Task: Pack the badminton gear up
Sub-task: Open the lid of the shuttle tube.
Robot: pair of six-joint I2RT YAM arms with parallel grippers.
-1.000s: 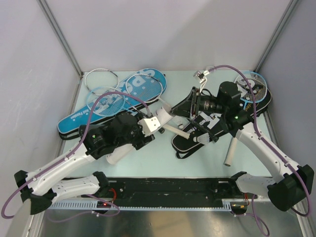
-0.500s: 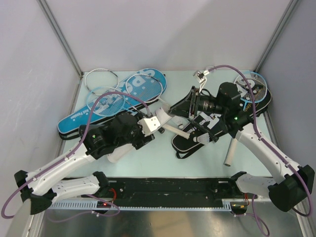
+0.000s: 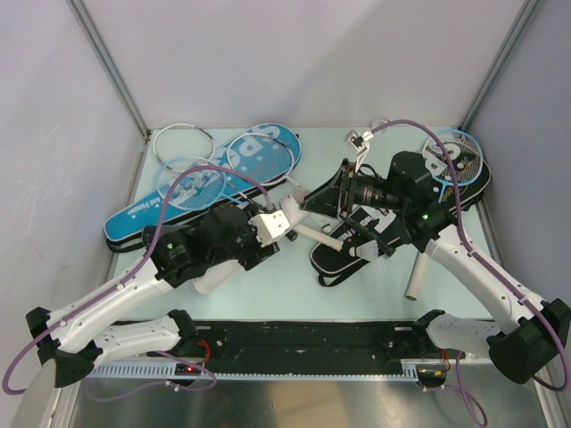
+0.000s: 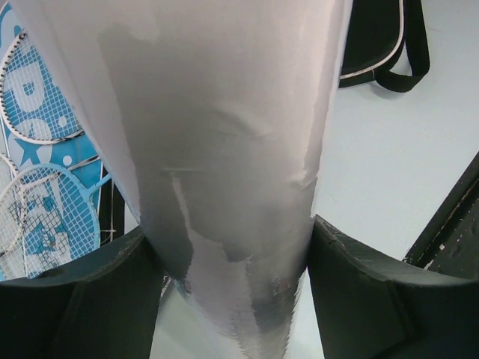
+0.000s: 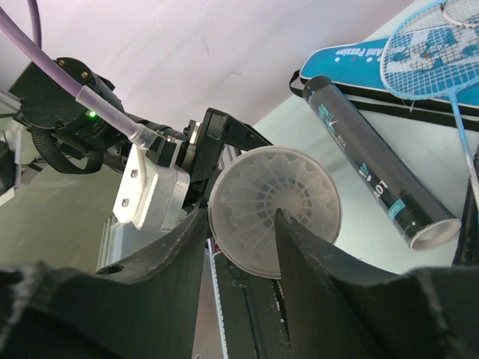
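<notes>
Closest in: the left jaws are clamped round the fat white tube point(image 4: 224, 112), both fingers pressed on its sides, holding it up off the desk point(image 3: 294, 290). At that tube's far end the right jaws stand roughly half open with a white shuttlecock point(image 5: 273, 198) at the fingertips, its skirt open toward the wrist camera. Can't tell if it's pinched or sitting in the tube's mouth.

Right of the white tube, another shuttlecock point(image 3: 366, 253) lies on the black cover point(image 3: 343, 260). Just past the white tube lies a black tube point(image 5: 374, 161): contents hidden, lettering too small to read.

Farther left, the blue cover point(image 3: 147, 214) sits under the rackets point(image 3: 259, 153). It has a big "P" and "O", plus a small line ending in "Passion".
</notes>
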